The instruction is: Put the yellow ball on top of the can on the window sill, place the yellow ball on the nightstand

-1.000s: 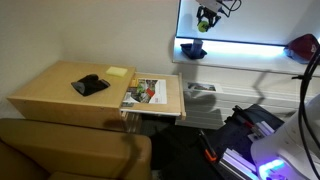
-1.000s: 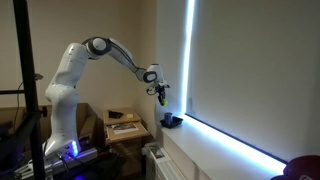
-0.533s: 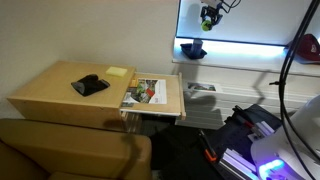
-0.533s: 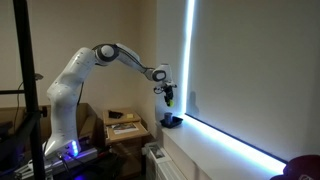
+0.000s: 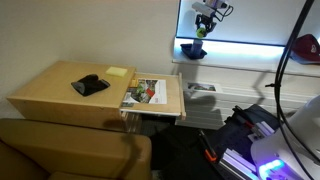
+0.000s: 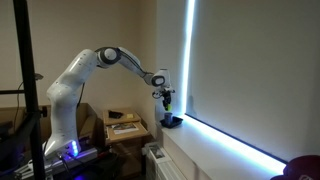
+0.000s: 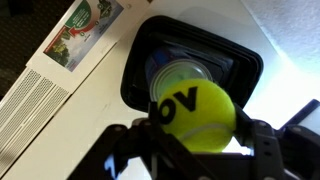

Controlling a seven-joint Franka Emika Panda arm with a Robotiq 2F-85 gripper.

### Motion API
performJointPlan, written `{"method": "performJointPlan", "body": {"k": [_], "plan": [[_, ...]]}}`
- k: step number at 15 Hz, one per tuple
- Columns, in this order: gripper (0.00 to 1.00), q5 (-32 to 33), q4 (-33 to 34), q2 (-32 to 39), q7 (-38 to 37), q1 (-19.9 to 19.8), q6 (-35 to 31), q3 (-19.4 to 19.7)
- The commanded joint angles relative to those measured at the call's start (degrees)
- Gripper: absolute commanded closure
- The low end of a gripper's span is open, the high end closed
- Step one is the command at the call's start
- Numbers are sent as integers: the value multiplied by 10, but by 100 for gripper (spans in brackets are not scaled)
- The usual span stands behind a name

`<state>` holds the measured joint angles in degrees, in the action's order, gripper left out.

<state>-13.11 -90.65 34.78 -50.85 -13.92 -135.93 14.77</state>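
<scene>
The hand (image 7: 195,128) is pinching the yellow ball (image 7: 193,112) between its two fingers, up by the window. Directly under the ball is the can (image 7: 178,72), which stands in a black tray (image 7: 140,60) on the window sill (image 5: 245,55). Ball and can are close, though I can't tell whether they touch. Well away, down by the wall, the nightstand (image 5: 50,95) has a black object (image 5: 90,85) and a yellow notepad (image 5: 117,71) on its surface. A magazine (image 5: 146,92) lies in the open drawer below them.
</scene>
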Motion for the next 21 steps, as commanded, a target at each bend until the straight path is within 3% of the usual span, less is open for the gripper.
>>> {"method": "performJointPlan", "body": {"k": [1, 2, 3, 21], "plan": [[32, 0, -1, 7, 0, 1, -10, -1], [32, -1, -2, 11, -1, 1, -17, -1], [57, -1, -2, 12, -1, 2, -18, -1], [57, -23, 8, 30, 53, -27, -24, -18]]}}
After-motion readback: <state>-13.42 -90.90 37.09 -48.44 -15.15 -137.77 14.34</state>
